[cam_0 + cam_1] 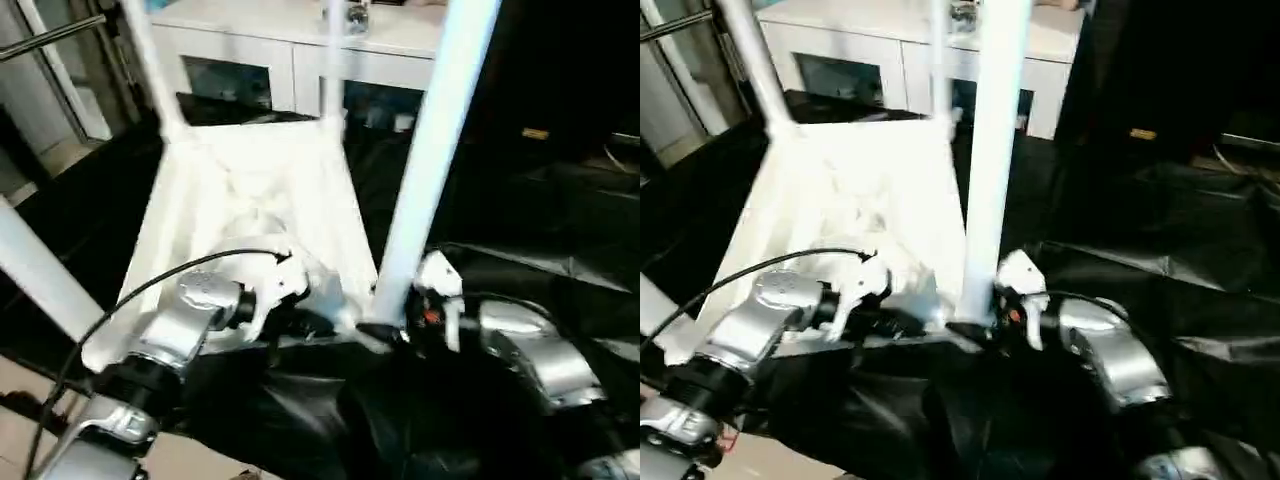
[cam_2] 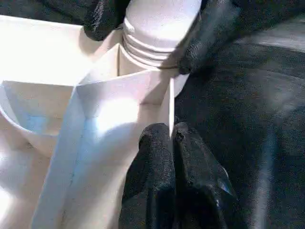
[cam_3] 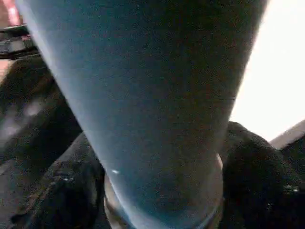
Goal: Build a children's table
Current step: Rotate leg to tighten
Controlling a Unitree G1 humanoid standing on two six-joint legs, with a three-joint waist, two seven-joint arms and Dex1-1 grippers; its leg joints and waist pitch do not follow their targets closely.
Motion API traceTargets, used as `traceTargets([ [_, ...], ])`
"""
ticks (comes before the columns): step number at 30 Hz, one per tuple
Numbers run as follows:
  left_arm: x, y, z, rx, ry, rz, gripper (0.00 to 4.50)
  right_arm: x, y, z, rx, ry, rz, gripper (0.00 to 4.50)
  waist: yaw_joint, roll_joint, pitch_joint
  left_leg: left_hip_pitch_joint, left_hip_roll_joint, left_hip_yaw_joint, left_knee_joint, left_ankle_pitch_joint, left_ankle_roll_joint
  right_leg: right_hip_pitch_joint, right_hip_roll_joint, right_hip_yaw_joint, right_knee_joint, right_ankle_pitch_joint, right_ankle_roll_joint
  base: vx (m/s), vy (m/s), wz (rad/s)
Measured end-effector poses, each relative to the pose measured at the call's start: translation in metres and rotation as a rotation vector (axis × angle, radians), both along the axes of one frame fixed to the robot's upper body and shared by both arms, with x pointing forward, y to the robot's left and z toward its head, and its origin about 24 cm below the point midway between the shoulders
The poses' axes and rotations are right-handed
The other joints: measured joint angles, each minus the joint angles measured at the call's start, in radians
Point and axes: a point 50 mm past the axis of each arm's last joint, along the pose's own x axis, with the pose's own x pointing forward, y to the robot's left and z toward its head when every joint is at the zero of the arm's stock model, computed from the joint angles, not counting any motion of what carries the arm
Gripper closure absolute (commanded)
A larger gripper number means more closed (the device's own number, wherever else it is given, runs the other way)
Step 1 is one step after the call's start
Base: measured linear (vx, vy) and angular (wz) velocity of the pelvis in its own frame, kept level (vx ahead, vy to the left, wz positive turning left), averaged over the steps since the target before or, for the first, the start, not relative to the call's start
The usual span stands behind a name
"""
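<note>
Children's table (image 1: 250, 200) lies upside down on black cloth (image 1: 1200, 250), legs pointing up. My right gripper (image 2: 147, 33) squeezes near leg (image 1: 430, 160) low down by its socket. My left gripper (image 2: 172, 143) pinches thin table rim, fingers together.

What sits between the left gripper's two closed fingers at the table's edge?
In the left wrist view, the left gripper is shut on the thin side wall of the upturned table top, near the corner socket where a leg stands.
</note>
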Motion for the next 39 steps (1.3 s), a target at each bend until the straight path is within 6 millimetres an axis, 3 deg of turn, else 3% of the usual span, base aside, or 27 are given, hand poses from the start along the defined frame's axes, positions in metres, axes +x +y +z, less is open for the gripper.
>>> traceTargets([
  [8, -0.002, 0.005, 0.001, 0.004, 0.017, -0.026, 4.50, -0.005, 0.002, 0.001, -0.008, 0.019, 0.070, 1.77, 0.000, 0.000, 0.000, 0.000, 0.001, 0.000, 0.002, -0.003, -0.005, 0.001, 0.000, 0.000, 0.001, 0.000, 0.000, 0.000, 0.000, 0.00],
  [13, -0.001, 0.001, -0.001, -0.007, 0.012, -0.012, 4.50, -0.006, 0.001, -0.001, -0.004, 0.028, 0.043, 1.83, 0.001, 0.000, 0.000, 0.000, 0.001, 0.000, 0.003, -0.003, -0.005, 0.002, 0.000, 0.000, 0.002, 0.000, 0.000, 0.000, 0.000, 0.00],
  [17, 0.007, -0.007, -0.003, -0.015, -0.024, 0.107, 4.50, 0.004, 0.004, -0.007, 0.013, 0.011, -0.140, 1.83, -0.005, -0.001, 0.000, 0.005, 0.001, 0.000, 0.005, -0.002, -0.006, 0.006, 0.000, 0.000, 0.003, 0.003, 0.000, 0.000, 0.000, 0.00],
  [25, 0.024, -0.039, -0.009, -0.006, -0.065, 0.355, 4.50, 0.036, 0.019, -0.014, -0.002, -0.003, -0.602, 1.83, -0.034, 0.000, -0.001, 0.010, 0.001, 0.000, 0.004, -0.002, -0.007, 0.010, 0.000, 0.001, 0.000, 0.004, 0.005, 0.000, 0.000, 0.00],
  [29, 0.024, -0.046, -0.010, 0.012, -0.090, 0.372, 4.50, 0.039, 0.023, -0.015, -0.046, -0.025, -0.661, 1.83, -0.035, 0.000, -0.001, 0.011, 0.001, 0.000, 0.003, -0.002, -0.007, 0.012, 0.000, 0.001, -0.001, 0.004, 0.006, 0.000, 0.000, 0.00],
  [30, 0.024, -0.046, -0.010, 0.013, -0.090, 0.369, 4.50, 0.039, 0.024, -0.015, -0.046, -0.026, -0.658, 1.27, -0.035, 0.001, -0.002, 0.011, 0.001, 0.000, 0.003, -0.002, -0.007, 0.012, 0.000, 0.001, -0.001, 0.004, 0.006, 0.000, 0.000, 0.00],
  [31, 0.024, -0.045, -0.010, 0.013, -0.090, 0.367, 4.50, 0.039, 0.024, -0.015, -0.044, -0.026, -0.656, 1.13, -0.035, 0.001, -0.002, 0.011, 0.001, 0.000, 0.003, -0.002, -0.007, 0.012, 0.000, 0.001, -0.001, 0.004, 0.006, 0.000, 0.000, 0.00],
  [33, 0.024, -0.045, -0.009, 0.012, -0.091, 0.360, 4.50, 0.039, 0.024, -0.015, -0.037, -0.023, -0.641, 1.14, -0.035, 0.000, -0.002, 0.010, 0.001, 0.000, 0.002, -0.002, -0.007, 0.012, 0.000, 0.001, -0.002, 0.004, 0.006, 0.000, 0.000, 0.00],
  [36, 0.023, -0.042, -0.007, 0.009, -0.090, 0.331, 4.50, 0.038, 0.022, -0.013, -0.041, -0.045, -0.576, 0.71, -0.036, 0.000, -0.001, 0.009, 0.001, 0.000, 0.002, -0.002, -0.007, 0.010, 0.000, 0.001, -0.002, 0.004, 0.006, 0.000, 0.000, 0.00],
  [39, 0.022, -0.039, -0.005, 0.001, -0.090, 0.300, 4.50, 0.036, 0.020, -0.011, -0.043, -0.064, -0.503, 0.71, -0.036, 0.000, -0.001, 0.007, 0.001, 0.000, 0.002, -0.001, -0.007, 0.008, 0.000, 0.001, -0.001, 0.008, 0.001, 0.000, 0.000, 0.00],
])
